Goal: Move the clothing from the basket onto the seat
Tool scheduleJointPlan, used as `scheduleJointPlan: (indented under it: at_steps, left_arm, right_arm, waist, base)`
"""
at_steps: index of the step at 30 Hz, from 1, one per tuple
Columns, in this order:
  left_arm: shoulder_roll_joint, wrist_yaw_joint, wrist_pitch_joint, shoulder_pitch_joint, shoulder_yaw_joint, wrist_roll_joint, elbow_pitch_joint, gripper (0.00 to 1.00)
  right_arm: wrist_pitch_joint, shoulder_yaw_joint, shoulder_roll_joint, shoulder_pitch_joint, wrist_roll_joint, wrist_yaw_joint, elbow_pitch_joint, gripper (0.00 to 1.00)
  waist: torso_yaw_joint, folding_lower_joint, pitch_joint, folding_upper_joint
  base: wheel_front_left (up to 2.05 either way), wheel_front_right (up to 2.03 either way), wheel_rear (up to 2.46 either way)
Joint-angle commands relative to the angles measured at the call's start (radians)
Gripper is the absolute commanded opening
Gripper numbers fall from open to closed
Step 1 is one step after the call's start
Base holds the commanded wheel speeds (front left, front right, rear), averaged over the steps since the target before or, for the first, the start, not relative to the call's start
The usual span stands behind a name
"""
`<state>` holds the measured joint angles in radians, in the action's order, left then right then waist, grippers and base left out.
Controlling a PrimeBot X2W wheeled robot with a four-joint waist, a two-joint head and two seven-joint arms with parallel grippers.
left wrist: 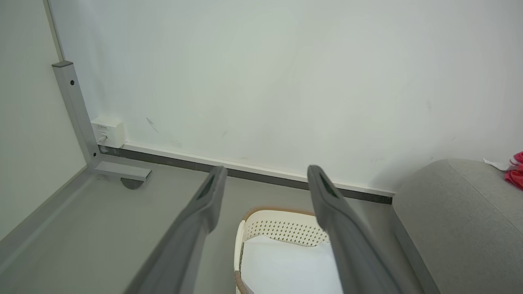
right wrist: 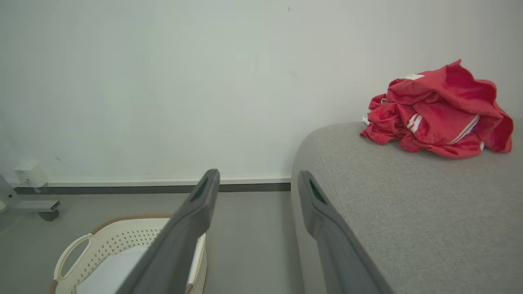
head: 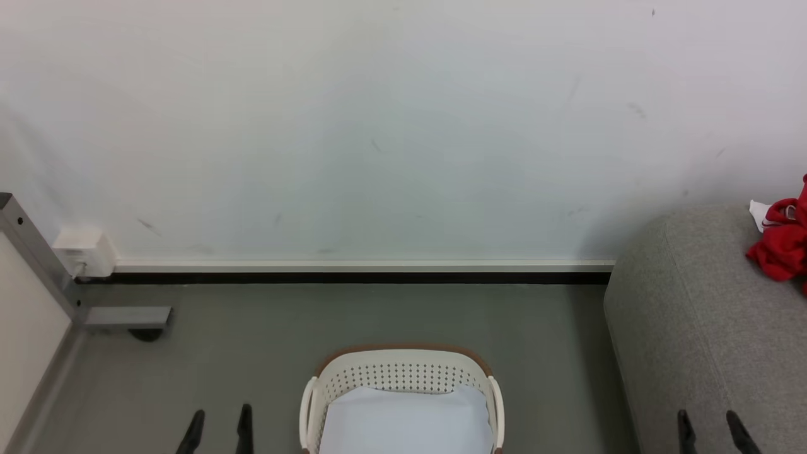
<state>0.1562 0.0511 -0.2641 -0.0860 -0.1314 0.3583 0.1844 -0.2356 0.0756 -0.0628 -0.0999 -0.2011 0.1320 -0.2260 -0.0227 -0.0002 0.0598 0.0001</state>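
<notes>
While the bright red soft fabric garment with thin white stripes and white trim point(right wrist: 439, 116) is lying crumpled on top of the large light grey fabric-upholstered sofa point(right wrist: 408, 212), close to the wall, you are seeing it well apart from both grippers. The oval white plastic laundry basket with perforated sides and a brown rim point(head: 397, 375) is standing on the grey floor point(head: 252, 328) near the sofa, and a plain white cloth point(head: 406, 422) is lying inside it. The left gripper point(head: 222, 411) is hanging over the floor to the left of the basket, its two dark fingers spread apart and empty. The right gripper point(head: 707, 414) is hanging over the near part of the sofa, its fingers likewise spread and empty. A white wall point(head: 378, 126) is rising behind everything, with a small white box point(head: 85, 252) and a grey metal frame point(head: 38, 252) sitting at its foot on the left.
</notes>
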Motion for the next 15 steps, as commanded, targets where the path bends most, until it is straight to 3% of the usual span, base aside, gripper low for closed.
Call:
scheduleJointPlan:
  at_steps: [1,15]
  left_arm:
    - [-0.007,-0.009,0.0,-0.015,0.009,-0.023,0.004,1.0]
    - [-0.069,-0.078,0.0,-0.021,0.08,-0.104,0.02,1.0]
  right_arm:
    - [-0.008,-0.003,0.001,-0.015,0.009,-0.003,-0.016,1.0]
    - [-0.029,-0.07,0.012,0.018,-0.008,-0.003,-0.101,1.0]
  waist:
    - [0.002,0.0002,0.002,-0.0001]
    - [0.009,0.0002,0.008,-0.0001]
  base:
    - [0.0,0.0,0.0]
    - [0.0,0.0,0.0]
